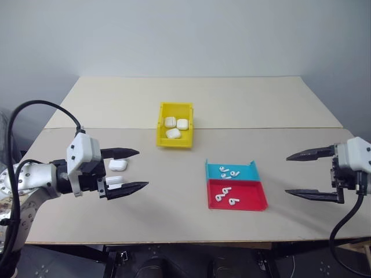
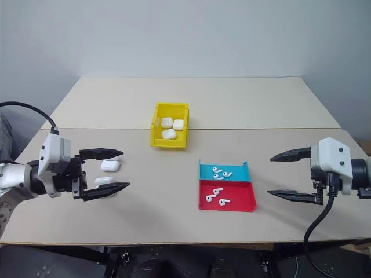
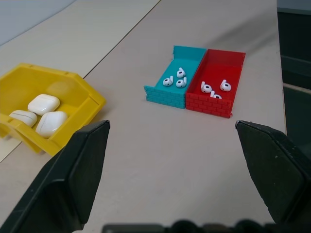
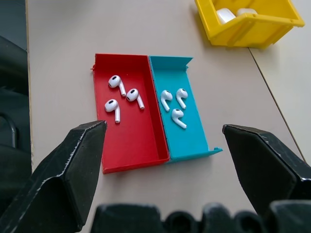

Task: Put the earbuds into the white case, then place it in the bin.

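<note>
Yellow bin [image 1: 175,132] sits near the middle of the desk [image 1: 232,104], across the seam between the two boards, with three white cases lying inside it. Two more cases rest on the bare desk at the left: one case [image 1: 117,165] closed, and a second case [image 1: 114,180] just nearer the robot. Both lie between the black fingers of the left tool [image 1: 134,169] as seen from the head, and the tool touches neither. Its fingers stand wide apart and hold nothing.

Right of centre are two shallow trays side by side and touching: the blue tray [image 1: 250,171] farther from the robot and the red tray [image 1: 261,202] nearer. Three earbuds [image 4: 174,104] lie loose in the blue tray, and three more earbuds [image 4: 121,94] lie in the red one, all apart from the cases and the bin.

At the right edge of the desk, the right tool [image 1: 310,174] hangs above the surface, pointing in toward the trays, well apart from them. Its fingers are also spread wide and empty.
</note>
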Tool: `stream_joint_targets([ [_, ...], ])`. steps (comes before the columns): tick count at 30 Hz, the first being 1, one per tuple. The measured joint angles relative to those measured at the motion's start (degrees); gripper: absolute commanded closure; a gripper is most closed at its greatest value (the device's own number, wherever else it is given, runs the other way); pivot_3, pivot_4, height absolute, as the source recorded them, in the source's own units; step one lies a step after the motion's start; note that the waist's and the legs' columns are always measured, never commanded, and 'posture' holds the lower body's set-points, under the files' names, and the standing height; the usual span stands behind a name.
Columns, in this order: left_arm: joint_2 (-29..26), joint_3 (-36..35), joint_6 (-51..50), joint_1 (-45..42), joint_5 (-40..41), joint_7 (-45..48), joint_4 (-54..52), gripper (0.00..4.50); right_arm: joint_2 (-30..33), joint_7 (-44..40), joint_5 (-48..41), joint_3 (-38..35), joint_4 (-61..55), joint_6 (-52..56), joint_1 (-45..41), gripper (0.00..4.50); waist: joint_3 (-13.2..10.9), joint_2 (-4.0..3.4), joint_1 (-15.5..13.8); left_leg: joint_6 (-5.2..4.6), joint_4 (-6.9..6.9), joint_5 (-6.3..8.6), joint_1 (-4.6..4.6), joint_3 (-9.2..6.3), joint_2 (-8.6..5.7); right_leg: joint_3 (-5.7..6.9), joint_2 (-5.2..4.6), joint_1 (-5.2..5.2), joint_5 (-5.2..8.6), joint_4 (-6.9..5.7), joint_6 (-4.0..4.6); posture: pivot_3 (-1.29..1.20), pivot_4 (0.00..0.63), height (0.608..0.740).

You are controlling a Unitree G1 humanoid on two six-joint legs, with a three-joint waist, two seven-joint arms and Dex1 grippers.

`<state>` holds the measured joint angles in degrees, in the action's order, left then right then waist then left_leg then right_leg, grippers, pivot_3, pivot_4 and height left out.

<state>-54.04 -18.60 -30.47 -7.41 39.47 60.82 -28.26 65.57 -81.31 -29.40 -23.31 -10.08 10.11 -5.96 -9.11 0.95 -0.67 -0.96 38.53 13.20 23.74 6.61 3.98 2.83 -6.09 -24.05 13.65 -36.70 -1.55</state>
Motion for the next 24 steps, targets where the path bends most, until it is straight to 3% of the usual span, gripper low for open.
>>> stream_joint_targets([
  [11,-2.22,0.02,-4.71,2.85,-3.28,-8.64,-5.49,0.0,-0.01,0.18,0.06,0.02,0.46,-0.04,-0.06,0.08,0.0,-0.01,0.0,0.0,-0.01,0.0,-0.02,0.0,0.0,-0.04,0.0,0.0,0.0,0.0,0.0,0.0,0.15,0.74],
  [16,-3.02,0.18,-14.4,3.04,-4.56,-18.6,-12.03,0.0,-0.01,0.09,0.12,0.04,0.78,-0.05,-0.06,0.08,0.0,0.0,0.0,0.0,-0.01,0.0,-0.03,-0.02,0.0,-0.05,0.0,0.01,0.0,0.0,0.0,0.0,0.15,0.74],
  [20,0.71,-0.06,-22.8,2.41,-2.87,-28.74,-20.77,0.0,-0.01,0.2,0.07,0.06,1.11,0.05,-0.12,0.08,-0.01,0.01,-0.01,0.0,-0.01,0.0,-0.03,-0.09,-0.01,-0.11,0.0,0.01,0.0,-0.01,0.0,0.0,0.15,0.74],
  [22,1.24,1.13,-29.46,-0.75,-1.64,-33.39,-24.05,0.0,-0.01,0.09,0.04,0.08,0.94,0.11,0.08,0.08,-0.01,0.03,-0.12,0.01,0.01,0.0,-0.04,-0.09,-0.02,-0.07,0.0,0.04,0.0,-0.03,0.0,0.0,0.15,0.74],
  [24,2.41,4.63,-42.75,-9.71,-0.99,-38.67,-24.88,0.0,-0.01,0.18,0.08,0.66,0.68,0.26,0.06,0.08,-0.02,0.04,-0.47,0.03,0.0,-0.02,-0.22,-0.12,-0.06,0.01,0.0,0.25,0.0,-0.07,-0.02,0.0,0.15,0.74],
])
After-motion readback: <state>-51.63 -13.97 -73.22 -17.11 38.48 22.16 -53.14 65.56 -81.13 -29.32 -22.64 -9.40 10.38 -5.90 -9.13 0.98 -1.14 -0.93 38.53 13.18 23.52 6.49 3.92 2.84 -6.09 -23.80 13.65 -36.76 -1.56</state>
